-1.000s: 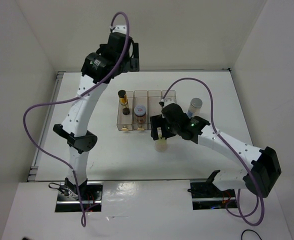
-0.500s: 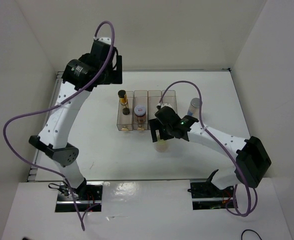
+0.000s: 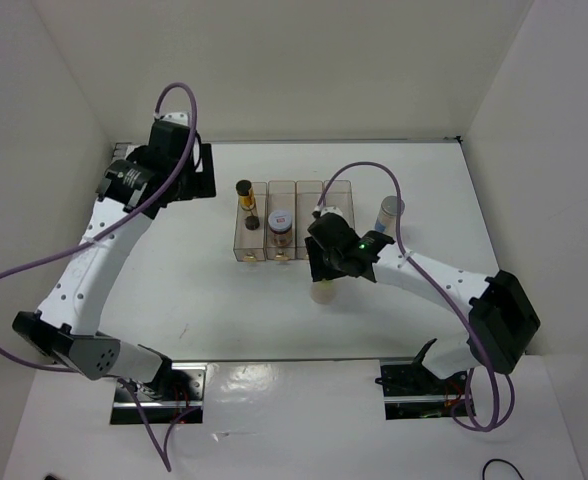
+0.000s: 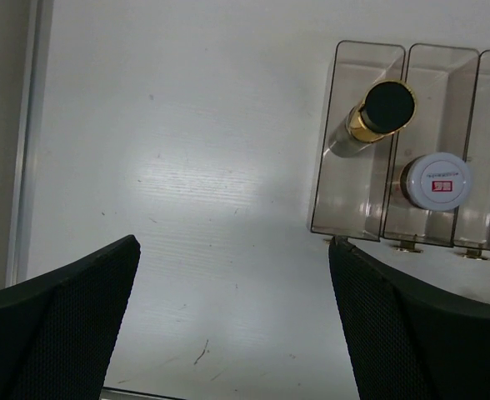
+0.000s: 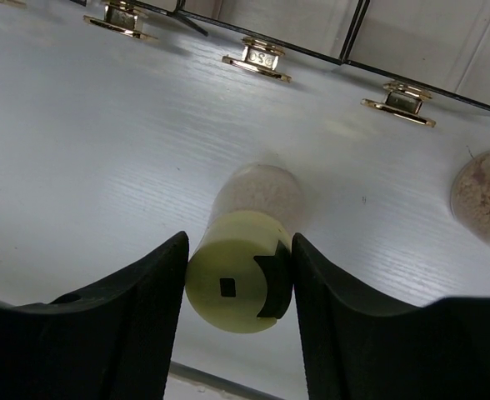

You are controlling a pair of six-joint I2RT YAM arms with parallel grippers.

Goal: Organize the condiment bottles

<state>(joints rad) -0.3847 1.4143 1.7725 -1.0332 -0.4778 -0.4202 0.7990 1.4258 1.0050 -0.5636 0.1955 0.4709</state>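
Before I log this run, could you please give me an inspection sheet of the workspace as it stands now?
Surface: white table, a few faint scuffs.
Job's things: amber bottle in the leftmost slot of the rack; white-lidded jar in the second slot; cream jar by the rack's near side; grey-lidded jar right of the rack; pinkish jar beside the cream one, only partly in view.
Clutter: nothing seen.
Grippers: left gripper open and empty; right gripper shut on the cream jar's lid.
Cables: purple cables loop off both arms.
Surroundings: white walls on three sides.
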